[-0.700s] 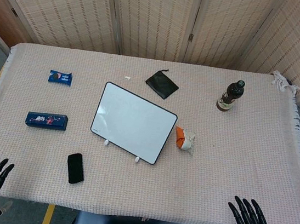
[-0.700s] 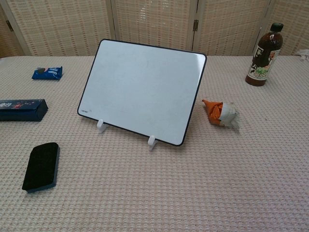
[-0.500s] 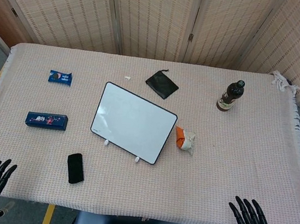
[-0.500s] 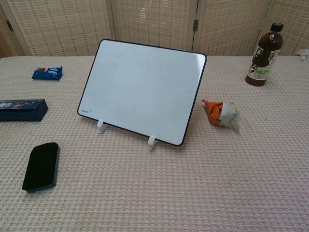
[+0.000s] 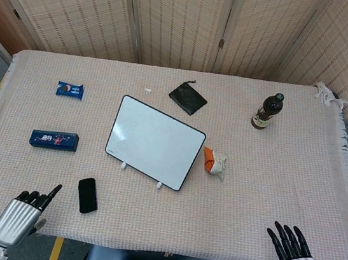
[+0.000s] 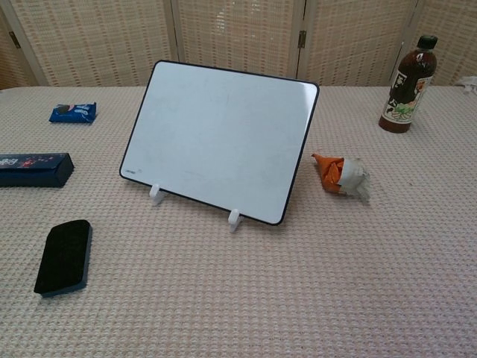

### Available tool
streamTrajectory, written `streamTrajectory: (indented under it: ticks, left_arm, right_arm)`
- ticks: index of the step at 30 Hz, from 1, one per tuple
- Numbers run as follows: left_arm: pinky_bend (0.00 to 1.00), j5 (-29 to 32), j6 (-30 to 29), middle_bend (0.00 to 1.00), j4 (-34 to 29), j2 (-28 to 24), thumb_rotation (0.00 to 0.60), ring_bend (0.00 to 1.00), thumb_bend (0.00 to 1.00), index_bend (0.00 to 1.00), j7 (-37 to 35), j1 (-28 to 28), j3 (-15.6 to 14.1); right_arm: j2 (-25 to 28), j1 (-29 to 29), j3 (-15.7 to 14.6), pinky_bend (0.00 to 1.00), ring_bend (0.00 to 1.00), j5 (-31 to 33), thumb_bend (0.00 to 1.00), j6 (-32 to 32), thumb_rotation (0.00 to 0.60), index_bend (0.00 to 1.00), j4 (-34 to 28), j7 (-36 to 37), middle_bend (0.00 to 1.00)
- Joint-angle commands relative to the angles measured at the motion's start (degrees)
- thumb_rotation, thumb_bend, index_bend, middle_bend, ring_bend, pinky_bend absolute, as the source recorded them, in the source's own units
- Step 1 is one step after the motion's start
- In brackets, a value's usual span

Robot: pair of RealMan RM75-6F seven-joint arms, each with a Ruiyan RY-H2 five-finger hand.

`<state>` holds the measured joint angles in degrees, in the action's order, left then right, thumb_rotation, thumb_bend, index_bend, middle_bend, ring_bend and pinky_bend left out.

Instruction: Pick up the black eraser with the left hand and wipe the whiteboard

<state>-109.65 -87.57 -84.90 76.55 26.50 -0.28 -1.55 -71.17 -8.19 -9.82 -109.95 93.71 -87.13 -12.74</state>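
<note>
I see the black eraser (image 5: 87,195) flat on the counter (image 5: 263,180), just right of my left hand (image 5: 21,216) | long side points away from me | left fingers (image 5: 51,193) spread, holding nothing | right hand (image 5: 291,251) far, open and holding nothing.

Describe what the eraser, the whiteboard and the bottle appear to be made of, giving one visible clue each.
Eraser: likely felt or foam, matte black and slightly fuzzy, with a bluish base edge.
Whiteboard: smooth white coated panel with a faint sheen, thin black rim, white probably plastic feet.
Bottle: probably clear plastic holding dark liquid, with a printed label and dark cap.
</note>
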Motion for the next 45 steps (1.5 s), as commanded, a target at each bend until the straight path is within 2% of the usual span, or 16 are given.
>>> streamTrajectory:
  ticks: [1,6,11,19,26,33,45]
  left_arm:
    - [0.56,0.9,1.6,0.56,1.9,2.1,0.6,0.47,0.13,0.13,0.7,-2.2,1.6]
    - [0.58,1.6,3.0,0.61,5.4,4.9,0.6,0.49,0.13,0.13,2.6,-4.0,2.2]
    - [0.68,3.1,3.8,0.71,9.1,7.5,0.6,0.56,0.12,0.14,2.9,-5.2,2.5]
    - [0.72,4.0,4.8,0.76,11.1,10.7,0.6,0.6,0.11,0.15,1.8,-7.6,2.4]
    - [0.83,4.8,6.9,0.92,12.0,12.8,0.6,0.75,0.11,0.18,2.8,-9.7,1.9]
    - [0.84,6.0,7.1,0.93,14.0,15.3,0.6,0.76,0.11,0.18,1.5,-10.4,1.3]
    - [0.84,6.5,8.7,0.93,12.9,18.3,0.6,0.76,0.11,0.17,3.4,-12.1,-0.2]
  right_arm:
    - [0.3,0.8,0.8,0.0,0.0,1.9,0.32,-1.7,0.6,0.0,-0.9,0.0,0.0]
    - [0.5,1.3,1.1,0.0,0.0,3.5,0.32,-3.3,0.6,0.0,-1.7,0.1,0.0]
    - [0.7,1.5,1.0,0.0,0.0,3.8,0.32,-3.4,0.6,0.0,-2.1,0.3,0.0]
    - [0.9,2.2,1.6,0.0,0.0,5.7,0.32,-4.7,0.6,0.0,-2.6,1.0,0.0]
    - [1.2,2.4,1.9,0.0,0.0,6.6,0.32,-4.8,0.6,0.0,-2.9,1.5,0.0]
    - [1.4,2.7,1.9,0.0,0.0,7.3,0.32,-5.4,0.6,0.0,-3.1,1.8,0.0]
    - [1.9,2.5,1.7,0.0,0.0,7.0,0.32,-4.1,0.6,0.0,-3.2,2.9,0.0]
